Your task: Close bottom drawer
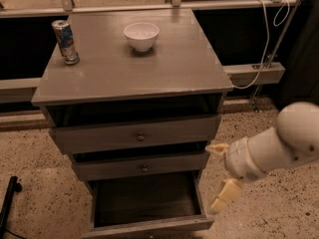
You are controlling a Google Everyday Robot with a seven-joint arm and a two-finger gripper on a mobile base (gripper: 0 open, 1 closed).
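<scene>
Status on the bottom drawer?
Gripper open, low at right of the cabinet. Bottom drawer pulled out, not yet closed. Can and bowl on top, out of the way.

No text can be read anywhere, not even on the can [65, 41] at the upper left, while the gripper [221, 173] hangs at the lower right beside the bottom drawer [147, 201], fingers apart.

The one camera looks steeply down from high in front of the desk [124, 68], close, facing its drawer fronts, with the bottom drawer [144, 198] at 6 o'clock and the end effector [221, 172], fingers apart, at 4 o'clock.
</scene>
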